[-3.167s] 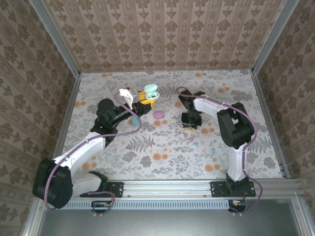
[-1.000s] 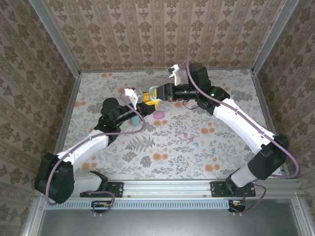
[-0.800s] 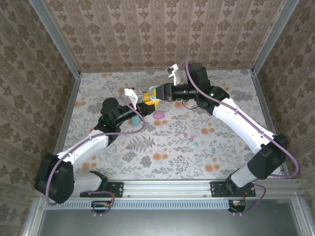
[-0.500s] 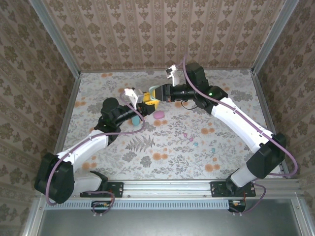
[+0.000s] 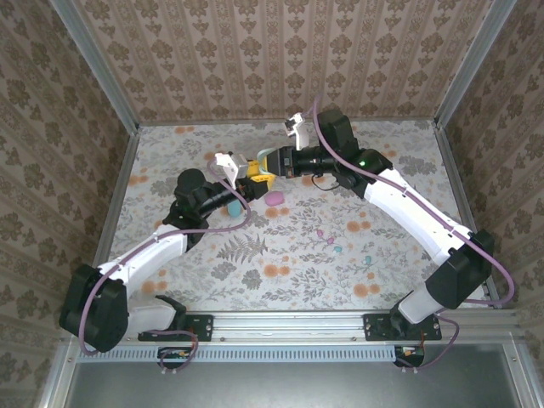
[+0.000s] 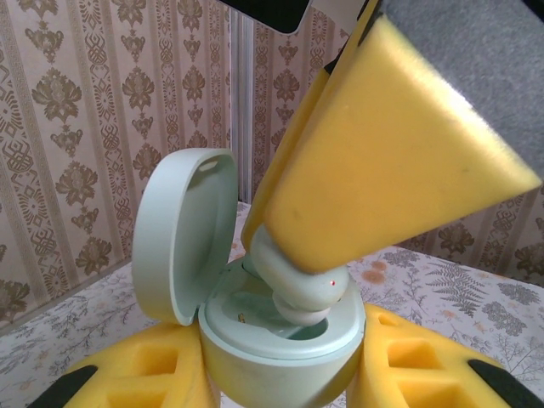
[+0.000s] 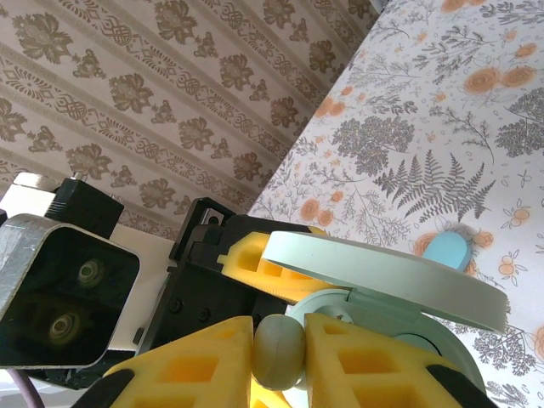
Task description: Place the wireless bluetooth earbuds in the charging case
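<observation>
Left gripper (image 5: 252,173) was clamped on the mint charging case (image 6: 280,353). Body was pinched between its yellow fingers (image 6: 127,374), lid (image 6: 183,234) swung open to that gripper's left.

Right gripper (image 5: 274,161) was closed on a mint earbud (image 7: 278,350), pinched at the very tips of its fingers (image 7: 365,361). Earbud was sitting directly ahead of the right fingertips, lower end inside the case's well, head above the rim. Judged part-inserted, not seated. Lid was standing just over the right fingers; whether contact was made couldn't be told.

Step in hand: seating.
- Push is best kept along the well's axis and slow, with the case held rigid by the left.
- Side load is to be avoided, or the case may be levered out of the foam pads.
- Release is to be made only once the bud is judged flush, then the fingers backed straight out under the lid.

Spare buds (image 5: 337,250) and a pink case (image 5: 274,197) were lying on the table (image 5: 161,153), below and apart from both grippers.
</observation>
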`<act>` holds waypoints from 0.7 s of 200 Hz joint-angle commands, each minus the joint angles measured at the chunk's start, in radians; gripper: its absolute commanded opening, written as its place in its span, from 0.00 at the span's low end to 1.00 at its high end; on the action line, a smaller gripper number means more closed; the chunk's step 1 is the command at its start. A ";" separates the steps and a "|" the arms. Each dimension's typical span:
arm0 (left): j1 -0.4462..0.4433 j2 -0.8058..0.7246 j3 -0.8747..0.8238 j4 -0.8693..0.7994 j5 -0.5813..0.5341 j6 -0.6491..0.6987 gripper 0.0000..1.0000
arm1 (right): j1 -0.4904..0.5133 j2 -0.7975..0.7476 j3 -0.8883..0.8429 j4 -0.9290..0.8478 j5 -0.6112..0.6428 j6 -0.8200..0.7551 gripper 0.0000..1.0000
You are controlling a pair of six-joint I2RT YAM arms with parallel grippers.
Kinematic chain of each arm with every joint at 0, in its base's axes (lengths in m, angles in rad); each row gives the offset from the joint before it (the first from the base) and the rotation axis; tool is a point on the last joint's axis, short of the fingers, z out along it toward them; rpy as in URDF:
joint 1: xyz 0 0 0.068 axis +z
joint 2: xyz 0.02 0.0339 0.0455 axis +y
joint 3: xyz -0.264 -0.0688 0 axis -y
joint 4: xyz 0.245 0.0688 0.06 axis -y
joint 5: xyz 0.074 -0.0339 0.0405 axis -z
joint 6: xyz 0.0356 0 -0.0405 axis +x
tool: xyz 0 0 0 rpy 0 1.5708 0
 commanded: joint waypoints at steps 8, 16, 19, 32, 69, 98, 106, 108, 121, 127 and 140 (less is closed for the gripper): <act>-0.005 -0.010 0.033 0.042 0.018 0.007 0.31 | 0.010 0.014 0.024 -0.025 0.050 -0.003 0.24; -0.005 -0.010 0.034 0.042 0.018 0.008 0.31 | 0.009 0.016 0.025 -0.024 0.052 -0.002 0.24; -0.005 -0.010 0.034 0.041 0.018 0.008 0.31 | 0.009 0.016 0.024 -0.024 0.054 -0.002 0.24; -0.005 -0.010 0.033 0.042 0.018 0.009 0.31 | 0.012 0.015 0.024 -0.019 0.061 0.004 0.24; -0.005 -0.009 0.033 0.044 0.018 0.007 0.31 | 0.021 0.012 0.026 -0.012 0.081 -0.002 0.24; -0.005 -0.010 0.033 0.044 0.017 0.007 0.31 | 0.024 0.014 0.027 -0.006 0.080 0.002 0.24; -0.005 -0.010 0.032 0.044 0.015 0.007 0.31 | 0.024 0.015 0.028 -0.001 0.072 0.005 0.24; -0.005 -0.011 0.033 0.044 0.015 0.007 0.31 | 0.025 0.014 0.028 0.000 0.070 0.005 0.24; -0.005 -0.012 0.032 0.044 0.014 0.006 0.31 | 0.024 0.014 0.024 0.004 0.073 0.010 0.24; -0.005 -0.012 0.032 0.047 0.014 0.005 0.31 | 0.024 0.014 0.026 -0.001 0.079 0.008 0.24; -0.005 -0.012 0.033 0.046 0.012 0.005 0.31 | 0.026 0.019 0.029 -0.017 0.087 -0.003 0.24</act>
